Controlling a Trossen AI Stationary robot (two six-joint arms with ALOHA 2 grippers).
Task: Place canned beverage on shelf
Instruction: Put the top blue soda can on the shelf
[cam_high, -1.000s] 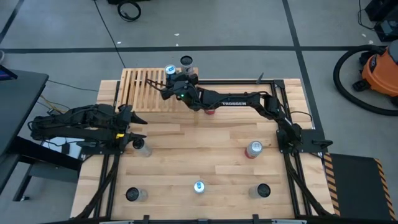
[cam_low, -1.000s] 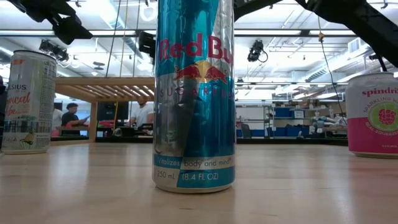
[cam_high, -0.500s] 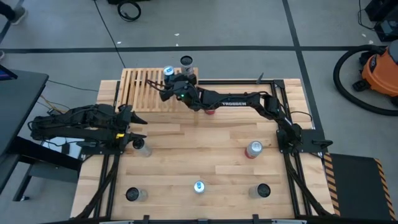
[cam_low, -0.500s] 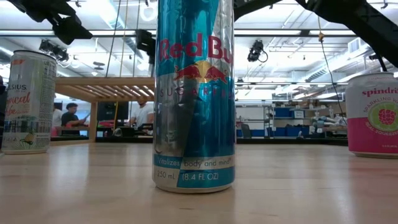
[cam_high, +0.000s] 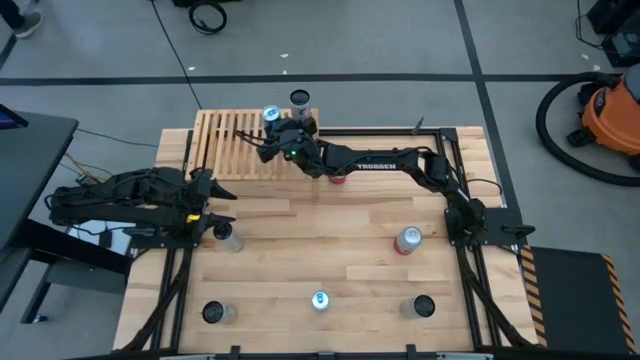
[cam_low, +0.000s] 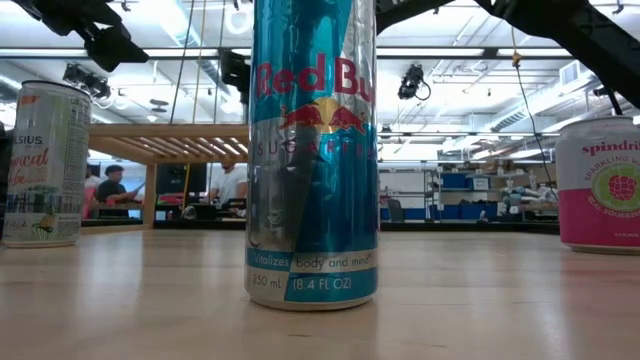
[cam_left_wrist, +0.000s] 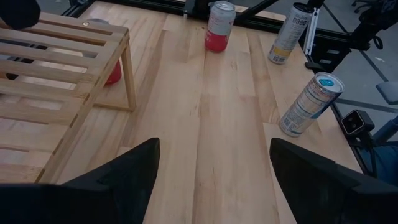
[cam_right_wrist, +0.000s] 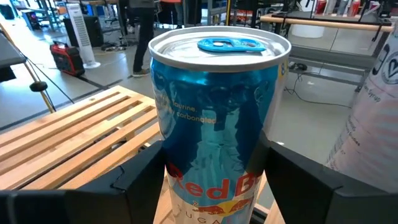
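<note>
The shelf is a low rack of pale wood with thin parallel slats, standing at the far left part of the plank tabletop. On its right end stands a tall, slim blue and silver can, a glossy metal cylinder with a blue pull tab, upright with its long axis vertical. A second can with a dark top stands just beside it. The right end effector reaches over the shelf with its two dark fingers flanking the blue can; whether they press it or have let go cannot be told. The left end effector rests near the left edge of the tabletop, its blunt dark fingers spread wide and holding nothing.
</note>
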